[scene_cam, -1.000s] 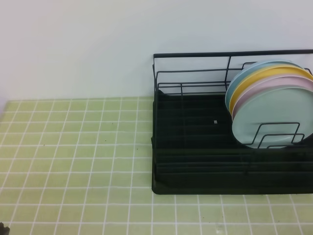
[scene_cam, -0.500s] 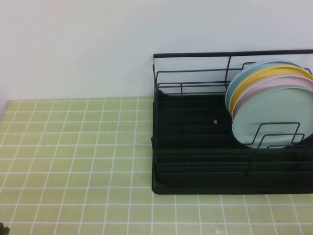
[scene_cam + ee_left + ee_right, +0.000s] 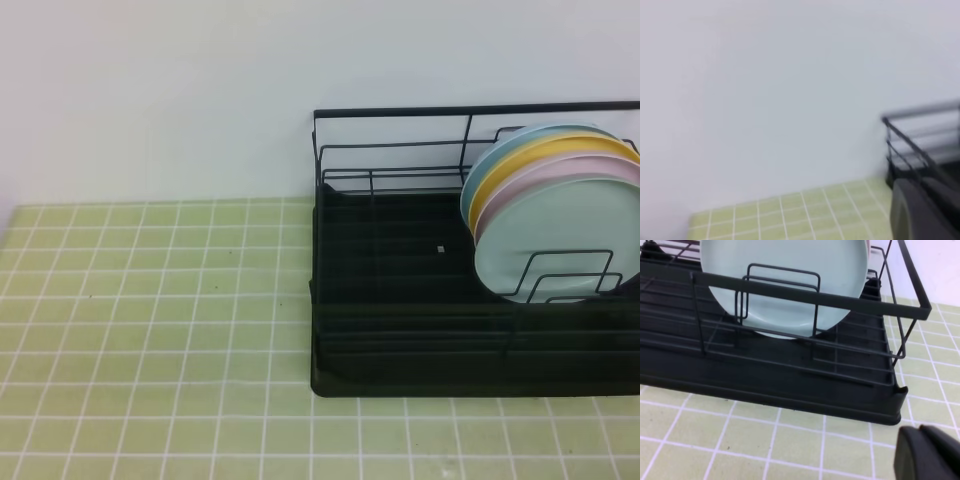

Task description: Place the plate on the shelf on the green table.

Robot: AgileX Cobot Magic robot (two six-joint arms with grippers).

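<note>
The pale mint plate (image 3: 565, 235) stands on edge at the near end of a row of plates in the black wire rack (image 3: 400, 300), at the rack's right end, with a pink plate (image 3: 560, 172), a yellow plate (image 3: 530, 160) and a blue plate (image 3: 490, 165) stacked behind it toward the wall. A wire divider (image 3: 565, 272) crosses its lower face. The rack sits on the green tiled table (image 3: 150, 300), whose left side is the likely landing place.

The plate looks rigid, smooth and matte, probably light, and its low raised rim is the natural place to pinch, at the upper edge that stands free of the wires. It would likely slip if held loosely and could chip against the rack.

The left gripper (image 3: 920, 212) and right gripper (image 3: 927, 452) each show only as a dark blurred shape low in their wrist views, both clenched shut and empty, neither touching the plate.
</note>
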